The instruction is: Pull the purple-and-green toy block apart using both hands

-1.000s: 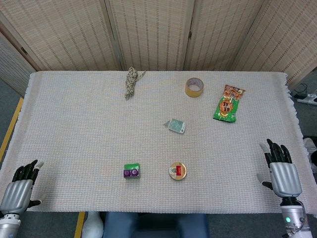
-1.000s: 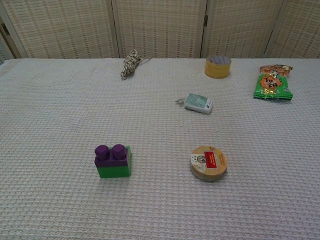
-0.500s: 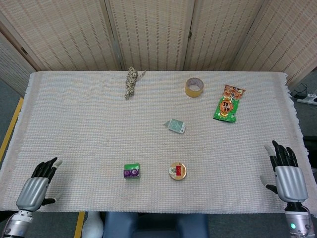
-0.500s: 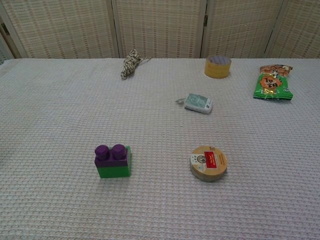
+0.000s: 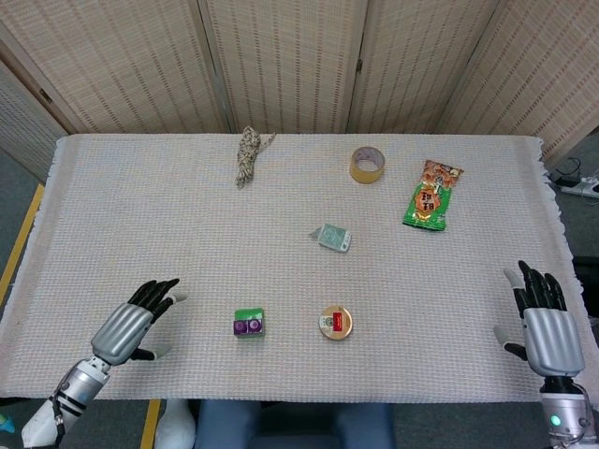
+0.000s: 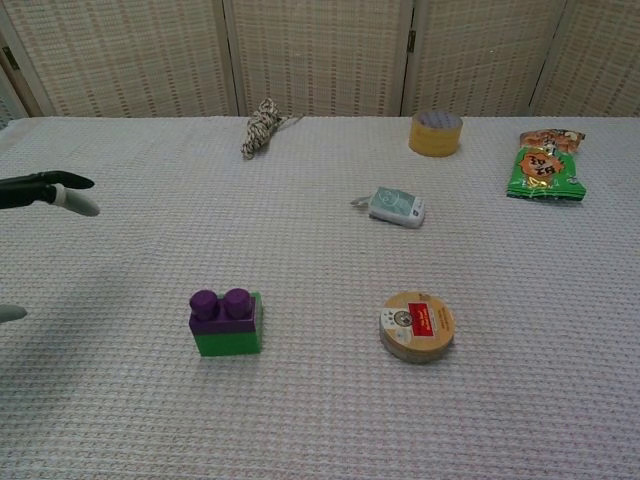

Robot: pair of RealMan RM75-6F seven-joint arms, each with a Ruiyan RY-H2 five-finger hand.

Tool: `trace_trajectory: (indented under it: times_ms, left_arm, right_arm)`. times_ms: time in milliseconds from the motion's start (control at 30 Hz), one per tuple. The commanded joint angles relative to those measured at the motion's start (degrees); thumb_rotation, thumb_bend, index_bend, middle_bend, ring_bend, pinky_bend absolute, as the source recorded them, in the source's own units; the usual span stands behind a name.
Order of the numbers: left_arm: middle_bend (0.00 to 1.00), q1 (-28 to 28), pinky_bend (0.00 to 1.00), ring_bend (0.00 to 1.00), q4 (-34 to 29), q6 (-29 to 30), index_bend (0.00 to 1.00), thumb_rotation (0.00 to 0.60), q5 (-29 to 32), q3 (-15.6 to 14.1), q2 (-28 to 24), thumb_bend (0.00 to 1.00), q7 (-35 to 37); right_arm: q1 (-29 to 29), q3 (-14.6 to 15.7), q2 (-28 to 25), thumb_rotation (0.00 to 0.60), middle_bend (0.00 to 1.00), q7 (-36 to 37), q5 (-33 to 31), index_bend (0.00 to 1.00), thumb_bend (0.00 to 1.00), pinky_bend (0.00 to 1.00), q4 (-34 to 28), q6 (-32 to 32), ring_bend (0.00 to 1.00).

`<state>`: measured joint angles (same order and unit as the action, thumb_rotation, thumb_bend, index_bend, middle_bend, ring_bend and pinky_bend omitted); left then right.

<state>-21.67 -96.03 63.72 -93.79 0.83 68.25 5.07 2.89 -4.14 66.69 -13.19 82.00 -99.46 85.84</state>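
Note:
The purple-and-green toy block (image 5: 249, 324) (image 6: 226, 323) stands upright near the table's front edge, purple part with two studs on top of the green part. My left hand (image 5: 132, 325) hovers to its left, open, fingers spread and pointing toward the block, a clear gap away. In the chest view only the left hand's fingertips (image 6: 62, 187) show at the left edge. My right hand (image 5: 542, 321) is open at the table's front right edge, far from the block, and does not appear in the chest view.
A round tin (image 5: 335, 323) lies just right of the block. Further back are a small grey-green device (image 5: 331, 238), a tape roll (image 5: 367, 165), a green snack bag (image 5: 430, 195) and a rope bundle (image 5: 248, 155). Folding screens stand behind the table.
My left hand has moved right and inward over the table toward the block, and its fingertips now show in the chest view. The right hand has drifted slightly back toward the table's edge.

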Motion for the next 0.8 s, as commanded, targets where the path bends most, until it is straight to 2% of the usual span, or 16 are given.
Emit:
trace_trajectory:
  times_ms: [33, 300, 433, 800]
  left_arm:
    - [0.0, -2.24, 0.04, 0.0, -0.26, -1.86, 0.23, 0.6, 2.29, 1.88, 1.19, 0.27, 2.34]
    - [0.02, -4.5, 0.07, 0.0, -0.11, -2.57, 0.32, 0.6, 4.71, 3.19, 6.96, 0.27, 0.72]
    - [0.03, -5.99, 0.07, 0.0, -0.32, -4.47, 0.33, 0.6, 6.75, 3.68, 8.79, 0.27, -0.56]
    - [0.04, -7.21, 0.07, 0.0, 2.06, -4.77, 0.37, 0.6, 10.51, 3.68, 16.38, 0.27, -3.73]
  right_arm:
    - [0.32, -0.65, 0.04, 0.6, 0.0, 0.05, -1.21, 0.0, 0.29, 0.0, 0.14, -0.62, 0.0]
    - [0.76, -1.8, -0.44, 0.6, 0.0, 1.12, -3.21, 0.0, 0.29, 0.0, 0.17, -1.45, 0.0]
    - [0.75, -2.25, -0.87, 0.6, 0.0, 2.1, -3.85, 0.0, 0.29, 0.0, 0.12, -1.46, 0.0]
    - [0.86, -2.76, -1.86, 0.6, 0.0, 3.97, -4.86, 0.0, 0.29, 0.0, 0.22, -2.03, 0.0]
